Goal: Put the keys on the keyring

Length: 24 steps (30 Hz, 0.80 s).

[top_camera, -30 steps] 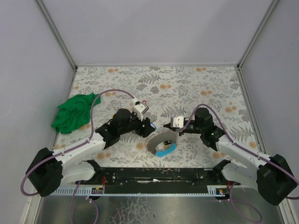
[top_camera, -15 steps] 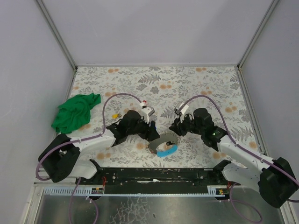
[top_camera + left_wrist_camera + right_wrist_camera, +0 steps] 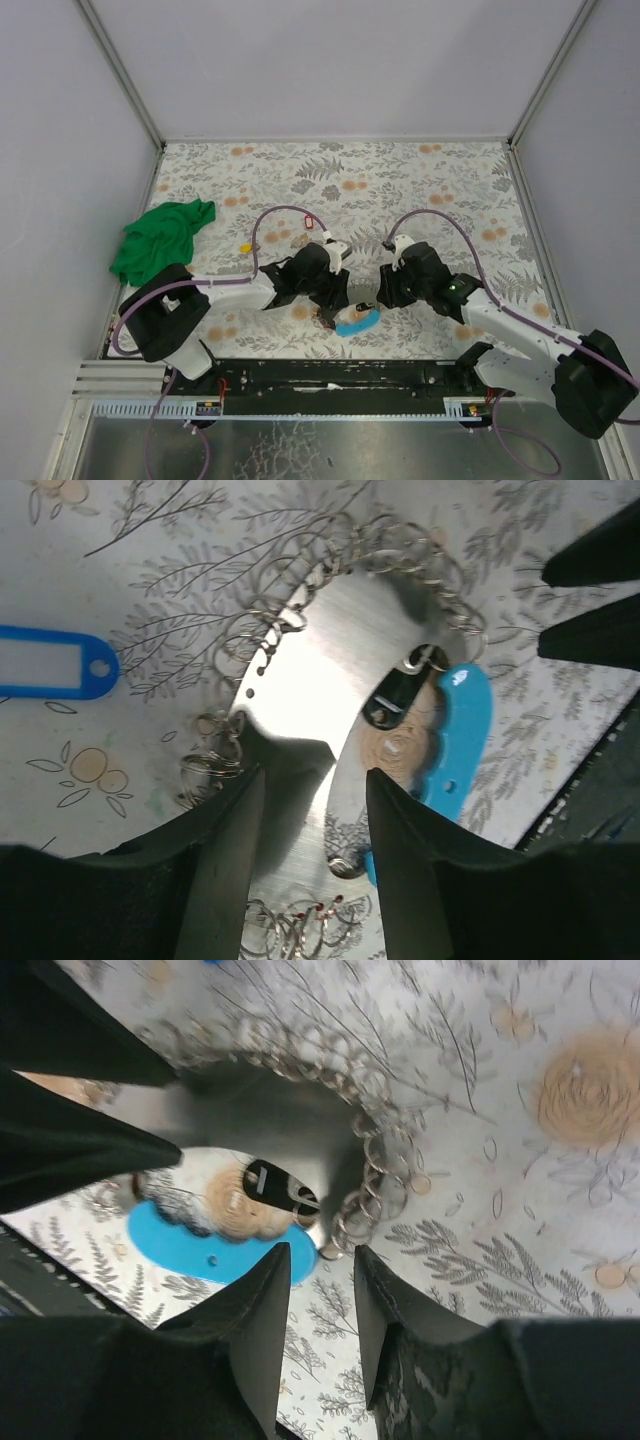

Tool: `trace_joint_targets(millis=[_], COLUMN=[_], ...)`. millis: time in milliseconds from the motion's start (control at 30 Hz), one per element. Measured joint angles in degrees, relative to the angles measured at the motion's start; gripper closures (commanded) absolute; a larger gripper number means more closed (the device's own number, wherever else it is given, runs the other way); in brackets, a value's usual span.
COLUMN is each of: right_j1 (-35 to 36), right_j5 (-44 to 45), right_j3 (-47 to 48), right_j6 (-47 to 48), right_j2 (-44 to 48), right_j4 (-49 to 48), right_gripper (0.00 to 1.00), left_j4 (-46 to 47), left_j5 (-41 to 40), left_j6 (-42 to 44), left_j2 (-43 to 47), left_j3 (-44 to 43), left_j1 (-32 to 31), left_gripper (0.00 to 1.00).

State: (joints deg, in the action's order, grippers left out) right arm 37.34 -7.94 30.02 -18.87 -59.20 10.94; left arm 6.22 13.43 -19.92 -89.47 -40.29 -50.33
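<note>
- Left gripper (image 3: pixel 312 780), fingers partly apart and empty, hangs over a metal plate (image 3: pixel 340 650) fringed with rings (image 3: pixel 250 640).
- Right gripper (image 3: pixel 322 1252), narrowly apart, empty, hovers opposite.
- Blue-tagged key (image 3: pixel 50 665) lies beside, mid near edge.
- Risk: closing may snag tangled rings, dragging the plate.

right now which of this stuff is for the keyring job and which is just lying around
For the job:
- blue key tag
- red key tag
- small rings strung along the curved metal plate

Just lying about:
- green cloth
- small yellow item, too small to identify
</note>
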Motion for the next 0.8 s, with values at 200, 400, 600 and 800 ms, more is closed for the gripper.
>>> trace_joint_targets(millis=[200, 400, 600, 800], right_j1=[1.9, 5.2, 6.2, 6.6], right_j5=[2.6, 5.0, 9.6, 12.0], right_j3=[0.0, 0.5, 3.7, 5.2], right_j6=[-3.7, -3.8, -3.1, -2.1], right_j2=[-5.7, -10.1, -14.0, -14.6], right_j4=[3.2, 3.0, 3.0, 3.0], right_gripper=[0.61, 0.61, 0.62, 0.65], left_j4=[-1.5, -2.4, -2.4, -2.6], left_j5=[-3.7, -6.4, -7.2, -7.3], left_j6=[-1.0, -1.1, -0.8, -0.3], left_j2=[-2.6, -2.9, -2.8, -2.7], left_j3=[-1.2, -1.7, -1.7, -1.7], left_j1=[0.0, 0.0, 0.0, 0.0], left_gripper=[0.61, 0.62, 0.63, 0.64])
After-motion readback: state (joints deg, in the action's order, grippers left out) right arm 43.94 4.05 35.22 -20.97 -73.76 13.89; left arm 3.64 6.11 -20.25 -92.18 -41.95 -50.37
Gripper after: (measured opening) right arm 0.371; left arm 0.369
